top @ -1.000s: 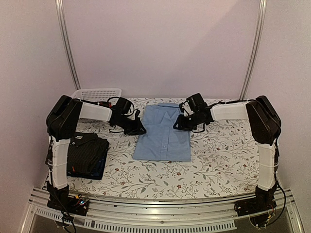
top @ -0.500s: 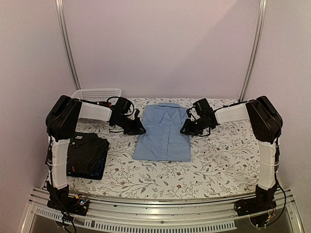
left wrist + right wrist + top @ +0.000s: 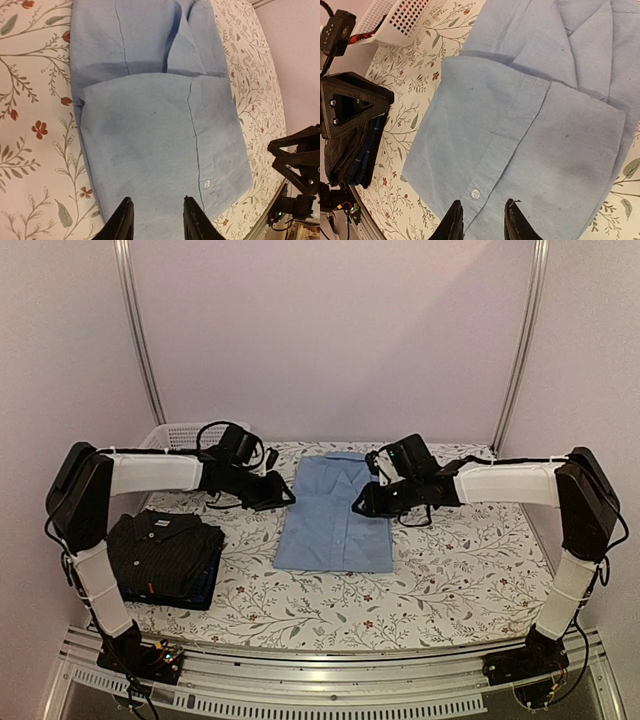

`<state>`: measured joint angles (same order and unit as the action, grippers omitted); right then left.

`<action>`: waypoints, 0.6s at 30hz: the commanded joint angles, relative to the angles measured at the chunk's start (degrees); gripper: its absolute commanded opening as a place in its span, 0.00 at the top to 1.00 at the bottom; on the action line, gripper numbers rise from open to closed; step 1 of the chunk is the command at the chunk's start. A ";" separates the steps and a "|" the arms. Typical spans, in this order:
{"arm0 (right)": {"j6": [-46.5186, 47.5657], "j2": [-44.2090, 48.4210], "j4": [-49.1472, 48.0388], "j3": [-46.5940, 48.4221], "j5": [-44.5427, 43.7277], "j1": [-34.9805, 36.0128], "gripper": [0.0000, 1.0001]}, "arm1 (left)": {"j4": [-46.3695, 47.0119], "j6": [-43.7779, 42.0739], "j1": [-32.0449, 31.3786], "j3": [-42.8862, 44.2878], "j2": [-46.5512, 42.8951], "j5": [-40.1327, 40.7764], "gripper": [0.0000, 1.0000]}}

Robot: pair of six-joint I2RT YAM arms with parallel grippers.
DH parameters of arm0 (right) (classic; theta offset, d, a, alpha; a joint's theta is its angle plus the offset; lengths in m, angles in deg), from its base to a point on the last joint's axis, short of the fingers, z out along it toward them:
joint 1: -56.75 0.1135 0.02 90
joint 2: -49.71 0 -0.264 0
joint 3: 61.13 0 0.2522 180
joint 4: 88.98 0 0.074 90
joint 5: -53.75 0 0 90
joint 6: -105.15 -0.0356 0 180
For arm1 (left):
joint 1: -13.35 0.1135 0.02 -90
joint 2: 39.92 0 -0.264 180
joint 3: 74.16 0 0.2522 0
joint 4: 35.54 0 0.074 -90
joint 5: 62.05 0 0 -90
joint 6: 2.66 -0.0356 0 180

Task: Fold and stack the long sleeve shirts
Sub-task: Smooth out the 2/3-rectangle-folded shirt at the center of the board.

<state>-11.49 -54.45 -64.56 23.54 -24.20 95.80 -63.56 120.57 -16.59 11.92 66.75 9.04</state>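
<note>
The light blue shirt (image 3: 335,518) lies folded into a rectangle in the middle of the floral table cover (image 3: 460,560), with its collar toward the top of the frame. The left gripper (image 3: 284,497) sits at its left edge and the right gripper (image 3: 362,508) at its right edge. In each wrist view the two fingers stand apart over the blue cloth with nothing between them; whether they touch it cannot be told. At the lower left of the top view the black pinstriped shirt (image 3: 165,548) rests folded on the dark navy shirt (image 3: 204,587), whose edge peeks out beneath. A white lattice basket (image 3: 185,432) stands at the upper left, behind the left arm.
</note>
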 commanded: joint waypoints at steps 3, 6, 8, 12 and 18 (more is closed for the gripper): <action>-4.55 0.55 -3.72 -7.68 2.88 3.99 0.73 | 5.51 2.29 -5.96 -7.12 -0.94 -6.45 0.67; -6.43 0.19 -5.10 -11.04 3.48 4.62 0.73 | 7.62 3.94 -7.02 -10.05 -0.15 -7.18 0.68; -7.88 0.76 -6.76 -14.16 3.75 4.63 0.73 | 9.06 5.24 -7.32 -12.66 -0.16 -7.09 0.69; -10.48 2.71 -9.71 -20.59 4.35 4.57 0.73 | 9.95 7.16 -7.43 -17.82 -0.68 -6.18 0.70; -12.67 6.64 -10.05 -26.07 3.34 4.54 0.73 | 9.90 8.48 -7.58 -21.18 -2.27 -5.98 0.71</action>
<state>-21.52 -50.80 -74.82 0.53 -20.48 100.30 -54.01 127.63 -24.13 -7.38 65.64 2.59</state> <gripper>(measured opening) 0.268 0.289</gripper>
